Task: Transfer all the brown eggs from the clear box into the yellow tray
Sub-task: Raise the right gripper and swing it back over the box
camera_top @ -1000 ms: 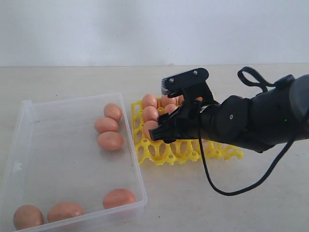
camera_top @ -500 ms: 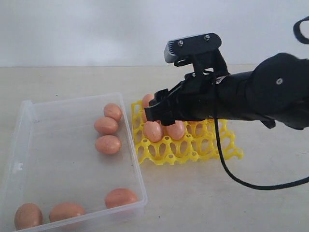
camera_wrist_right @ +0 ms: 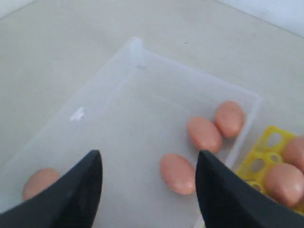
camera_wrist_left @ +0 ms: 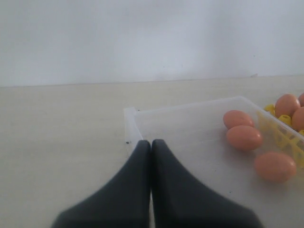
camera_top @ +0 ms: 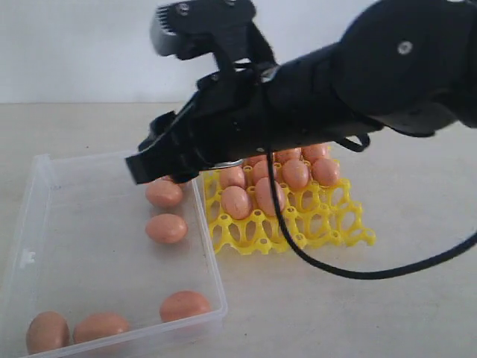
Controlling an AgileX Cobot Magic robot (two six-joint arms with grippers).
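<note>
Several brown eggs (camera_top: 166,228) lie in the clear box (camera_top: 89,224) on the left: a group near its tray-side wall (camera_wrist_right: 204,134) and others at the near end (camera_top: 100,327). The yellow tray (camera_top: 335,224) beside the box holds several more eggs (camera_top: 236,201). My right arm (camera_top: 298,82) reaches across above the box. Its gripper (camera_wrist_right: 148,164) is open and holds nothing; one egg (camera_wrist_right: 177,173) lies on the box floor below, close to one finger. My left gripper (camera_wrist_left: 151,142) is shut and empty by a box corner (camera_wrist_left: 130,114).
The box and tray rest on a pale beige tabletop (camera_top: 387,298) with a white wall behind. The right arm's black cable (camera_top: 328,272) loops down in front of the tray. The box floor (camera_wrist_right: 118,118) between the egg groups is bare.
The right arm has swung up and left from over the yellow tray to above the clear box, now hiding the box's far egg. Some eggs in the box have moved a little.
</note>
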